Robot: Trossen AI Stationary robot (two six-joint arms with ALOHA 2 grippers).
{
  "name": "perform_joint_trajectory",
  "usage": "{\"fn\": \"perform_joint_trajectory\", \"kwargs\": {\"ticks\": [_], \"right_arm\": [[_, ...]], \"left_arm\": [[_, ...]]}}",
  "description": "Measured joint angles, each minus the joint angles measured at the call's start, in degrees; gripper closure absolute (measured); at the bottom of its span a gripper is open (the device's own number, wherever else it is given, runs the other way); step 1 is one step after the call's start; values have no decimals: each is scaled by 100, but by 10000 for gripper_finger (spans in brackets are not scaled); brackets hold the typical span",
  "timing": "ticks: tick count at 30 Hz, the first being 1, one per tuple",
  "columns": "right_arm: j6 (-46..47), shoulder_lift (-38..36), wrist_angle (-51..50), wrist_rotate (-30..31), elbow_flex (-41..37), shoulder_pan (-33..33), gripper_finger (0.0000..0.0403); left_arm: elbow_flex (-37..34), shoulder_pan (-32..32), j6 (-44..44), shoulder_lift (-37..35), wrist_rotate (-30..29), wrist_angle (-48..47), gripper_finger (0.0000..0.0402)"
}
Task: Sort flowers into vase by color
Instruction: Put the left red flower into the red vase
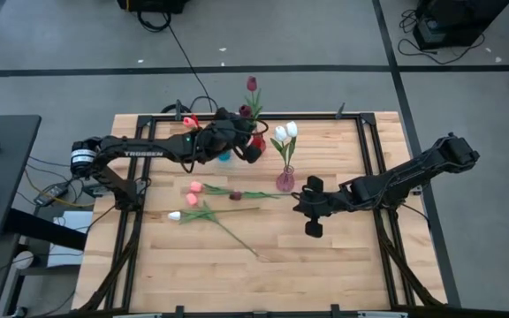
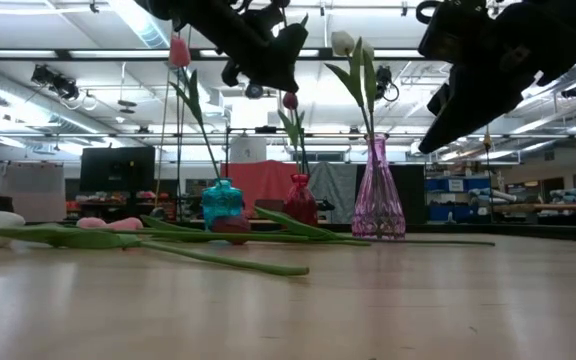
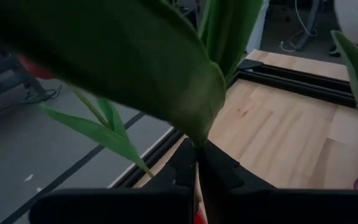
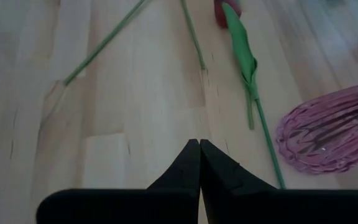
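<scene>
Three small vases stand near the table's far edge: teal vase [image 2: 222, 203], red vase [image 2: 300, 200] and purple vase [image 1: 285, 181]. Two white tulips [image 1: 285, 131] stand in the purple vase, a pinkish-red tulip [image 2: 178, 50] in the teal one, and a dark red tulip [image 2: 290, 100] in the red one. Two pink tulips [image 1: 193, 193], a white tulip [image 1: 175, 215] and a dark red tulip [image 1: 234, 195] lie flat on the table. My left gripper [image 1: 253, 148] hangs over the red vase, shut on a green tulip stem. My right gripper [image 1: 300, 206] hovers shut and empty beside the purple vase. My left gripper pinches a thin green tulip stem [image 3: 196, 148] between its two fingers [image 3: 182, 165], just below a broad leaf [image 3: 166, 68] that spreads out past the fingertips. The flower is clear of the table, above the red vase [image 3: 197, 216]. Its head is dark red.
Long stems [image 4: 104, 40] and a leaf [image 4: 241, 50] of the lying tulips cross the table's middle, just ahead of my right gripper [image 4: 199, 149]. The purple vase [image 4: 328, 130] stands close beside it. Bare wood lies toward the near edge [image 1: 263, 283].
</scene>
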Motion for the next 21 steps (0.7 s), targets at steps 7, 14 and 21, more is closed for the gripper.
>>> {"fn": "perform_joint_trajectory", "kwargs": {"ticks": [7, 14, 21], "right_arm": [[-1, 2, 220, -1, -75, 0, 391], [-108, 2, 360, -4, -75, -2, 391], [-108, 2, 432, -1, -75, -2, 391]], "left_arm": [[0, -2, 22, -4, 7, 40, 387], [0, -3, 148, -115, 158, 134, 387], [0, 6, 150, -210, 157, 11, 387]]}}
